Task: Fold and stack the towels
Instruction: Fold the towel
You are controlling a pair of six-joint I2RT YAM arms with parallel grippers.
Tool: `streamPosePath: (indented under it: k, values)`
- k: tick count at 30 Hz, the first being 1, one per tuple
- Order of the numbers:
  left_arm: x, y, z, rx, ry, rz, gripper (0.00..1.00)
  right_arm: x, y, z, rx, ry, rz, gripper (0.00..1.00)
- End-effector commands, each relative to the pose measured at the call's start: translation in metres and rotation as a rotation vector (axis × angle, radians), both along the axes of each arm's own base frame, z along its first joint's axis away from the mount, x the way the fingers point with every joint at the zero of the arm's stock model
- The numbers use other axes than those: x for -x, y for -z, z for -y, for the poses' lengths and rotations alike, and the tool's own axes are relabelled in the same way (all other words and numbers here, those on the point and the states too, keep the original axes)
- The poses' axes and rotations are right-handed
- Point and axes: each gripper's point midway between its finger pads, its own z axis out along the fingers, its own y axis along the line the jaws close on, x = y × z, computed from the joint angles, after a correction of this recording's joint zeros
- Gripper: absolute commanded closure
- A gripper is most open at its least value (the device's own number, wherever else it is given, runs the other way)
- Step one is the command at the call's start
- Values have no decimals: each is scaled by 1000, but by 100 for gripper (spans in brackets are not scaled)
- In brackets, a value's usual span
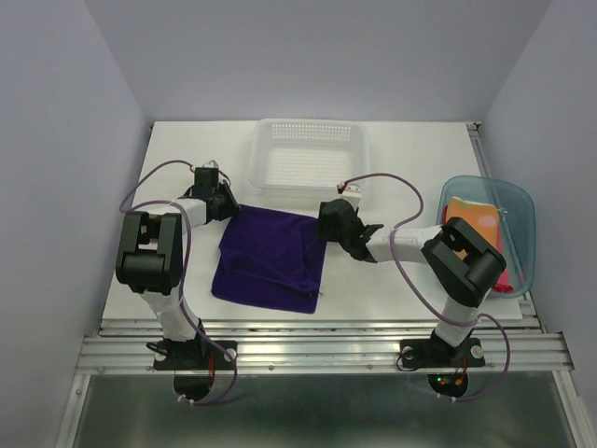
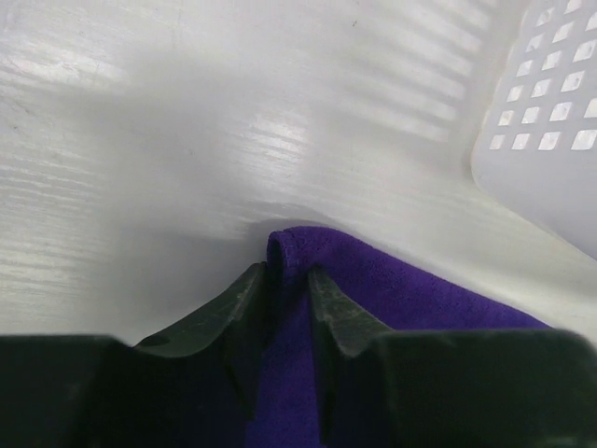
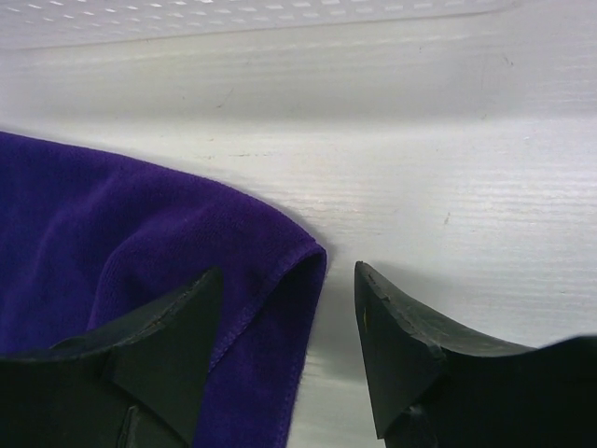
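The left pincer (image 2: 284,273) pinches a corner of the purple towel (image 2: 410,294) between its fingers, and the right pincer (image 3: 284,273) stands open around another corner.

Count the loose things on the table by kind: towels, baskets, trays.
Towels: 3 (purple towel, orange towel, pink towel)
Baskets: 1 (white basket)
Trays: 1 (teal tray)
Total: 5

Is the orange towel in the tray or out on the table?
In the tray: the orange towel sits within the rim of the teal tray.
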Motion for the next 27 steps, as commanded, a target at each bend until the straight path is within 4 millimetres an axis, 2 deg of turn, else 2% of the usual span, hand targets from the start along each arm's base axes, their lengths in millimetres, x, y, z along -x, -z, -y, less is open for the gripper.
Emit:
streamPosePath:
  k: [1, 5, 6, 12, 17, 19, 20, 22, 23, 25, 27]
  values:
    - [-11, -6, 5, 23, 14, 33, 69, -10, 0, -3, -35, 16, 49, 37]
    - [-9, -6, 4, 24, 11, 33, 98, -9, 9, 1, -4, 25, 32, 39]
    - [-9, -7, 4, 24, 11, 34, 100, -8, 11, 2, -1, 26, 24, 39]
    - [-9, -6, 7, 33, 25, 36, 100, -5, 22, 8, 35, 22, 18, 44]
    - [-7, -6, 7, 38, 19, 36, 100, -4, 29, 4, 50, -12, 0, 46]
    - [-8, -9, 7, 41, 17, 46, 100, -4, 31, 5, 59, -14, -1, 53]
    - [-7, -7, 6, 38, 17, 43, 100, -3, 31, 6, 67, -15, -6, 62]
    - [-8, -11, 6, 39, 11, 58, 100, -3, 31, 9, 84, -14, -2, 68]
    - [-8, -13, 6, 39, 10, 67, 100, -3, 30, 10, 91, -16, 3, 77]
    - [-8, -16, 5, 38, 8, 77, 100, -4, 27, 14, 106, -6, 13, 80]
    - [-8, -19, 4, 35, 5, 88, 100, -5, 23, 16, 131, -16, 26, 89]
